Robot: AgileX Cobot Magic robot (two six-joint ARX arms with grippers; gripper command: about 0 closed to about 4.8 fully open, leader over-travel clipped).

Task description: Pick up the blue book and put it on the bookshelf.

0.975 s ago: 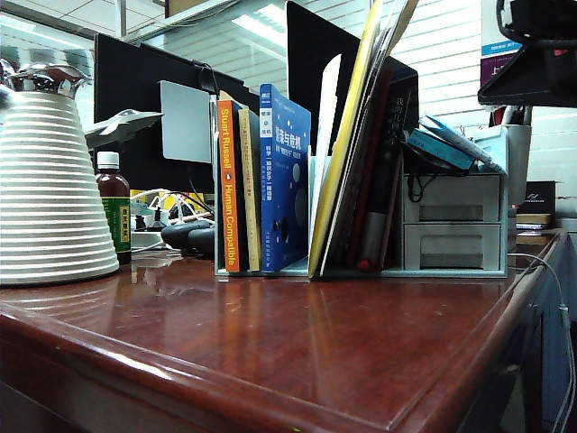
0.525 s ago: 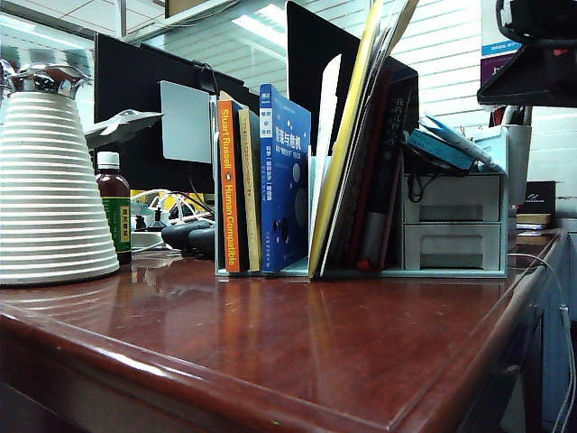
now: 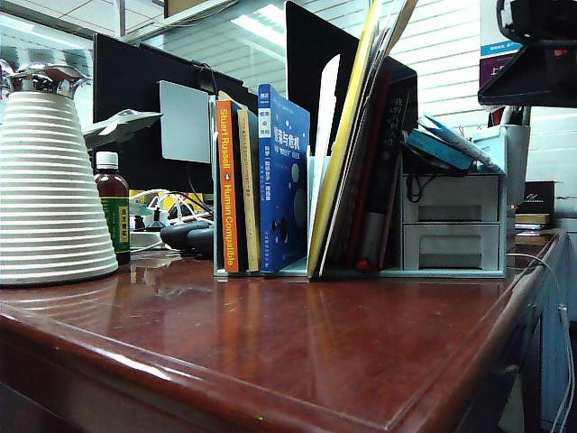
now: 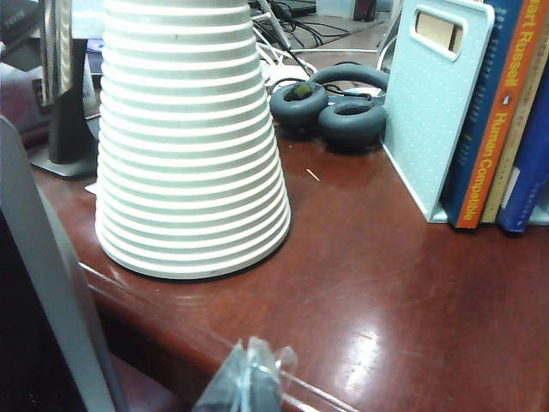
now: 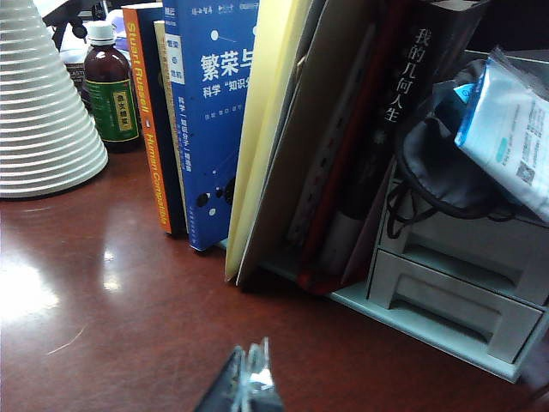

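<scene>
The blue book [image 3: 282,180] stands upright in the bookshelf [image 3: 313,194], between a tan-spined book and a pale divider panel. The left wrist view catches its spine [image 4: 530,163] beyond the bookshelf's end panel [image 4: 433,103]. My left gripper [image 4: 249,378] is shut and empty, hovering over the table's front edge, well short of the books. The right wrist view shows the book's cover [image 5: 214,112] with white text. My right gripper [image 5: 251,371] is shut and empty, high over the tabletop in front of the books. Only my right gripper shows in the exterior view.
A white ribbed cone-shaped vessel [image 3: 50,180] stands at the left, with a brown bottle [image 3: 114,216] behind it. Headphones [image 4: 334,107] lie beside the rack. The orange-spined book [image 3: 227,185] stands left of the blue one. A two-drawer organiser [image 3: 451,225] sits at the right.
</scene>
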